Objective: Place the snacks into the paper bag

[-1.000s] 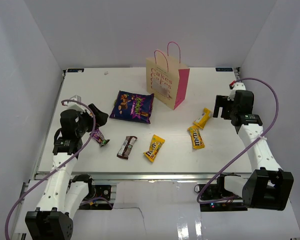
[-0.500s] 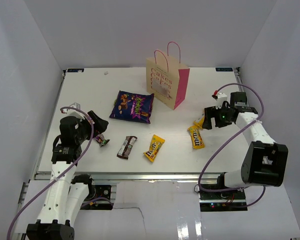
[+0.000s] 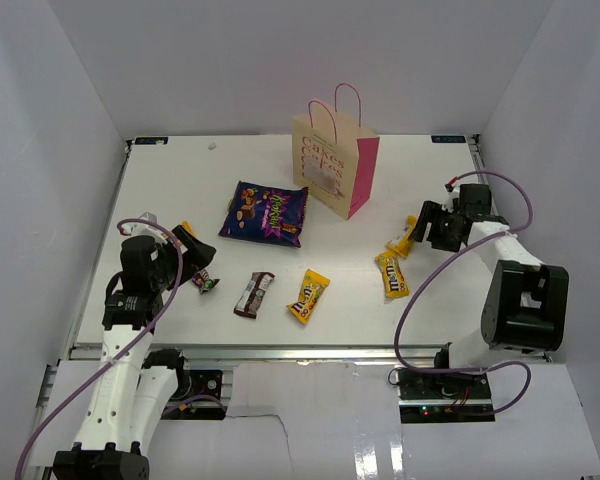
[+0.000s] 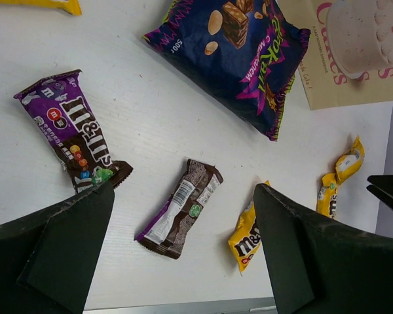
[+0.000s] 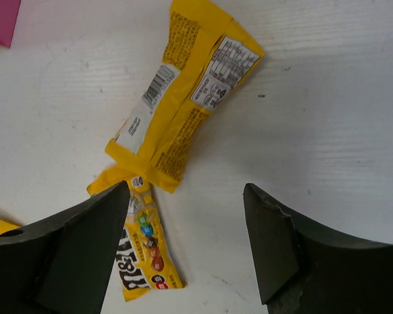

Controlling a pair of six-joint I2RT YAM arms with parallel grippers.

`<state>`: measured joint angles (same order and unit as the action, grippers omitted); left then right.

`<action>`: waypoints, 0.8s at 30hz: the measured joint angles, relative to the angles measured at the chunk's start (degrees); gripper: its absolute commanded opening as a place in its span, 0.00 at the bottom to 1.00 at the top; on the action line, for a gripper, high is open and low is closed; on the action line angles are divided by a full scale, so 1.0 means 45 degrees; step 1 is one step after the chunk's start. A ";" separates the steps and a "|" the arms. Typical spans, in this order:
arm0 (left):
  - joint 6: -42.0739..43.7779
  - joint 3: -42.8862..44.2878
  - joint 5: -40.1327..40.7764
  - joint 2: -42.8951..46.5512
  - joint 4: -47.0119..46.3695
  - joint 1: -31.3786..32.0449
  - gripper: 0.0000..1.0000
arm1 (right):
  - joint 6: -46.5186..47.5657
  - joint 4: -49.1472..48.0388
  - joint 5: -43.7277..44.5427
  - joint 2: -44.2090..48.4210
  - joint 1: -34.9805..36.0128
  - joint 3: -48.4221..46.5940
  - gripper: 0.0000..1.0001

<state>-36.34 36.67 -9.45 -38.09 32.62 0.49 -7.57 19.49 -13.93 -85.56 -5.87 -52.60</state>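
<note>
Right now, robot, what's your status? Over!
Left gripper open, right gripper open over yellow pack. Seven snacks on table, paper bag upright. Nothing blocking.

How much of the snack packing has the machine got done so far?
Nothing looks packed: seven snacks lie on the table outside the paper bag: big purple bag, small purple packet, brown bar, four yellow packs. In hand: the right gripper hangs open over the far yellow pack, not gripping; the left gripper is open near the small purple packet. Everything remains to be bagged.
</note>
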 measured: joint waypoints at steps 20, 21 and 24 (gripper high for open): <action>-0.2516 -0.1005 -0.0476 -0.0631 0.0767 0.0000 0.96 | -0.2254 -0.2492 -0.0481 -0.3060 0.0092 -0.1025 0.08; -0.2739 -0.1010 -0.0359 -0.0719 0.0967 0.0000 0.96 | -0.2059 -0.2497 -0.0578 -0.2856 0.0092 -0.0996 0.08; -0.3288 -0.1010 0.0151 -0.0991 0.1404 0.0000 0.96 | -0.1117 -0.2681 -0.1195 -0.1778 0.0092 -0.0855 0.08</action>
<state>-51.13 32.12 -8.78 -42.54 38.94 0.49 -12.60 7.42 -19.31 -93.56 -5.45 -56.45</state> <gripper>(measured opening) 0.960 0.085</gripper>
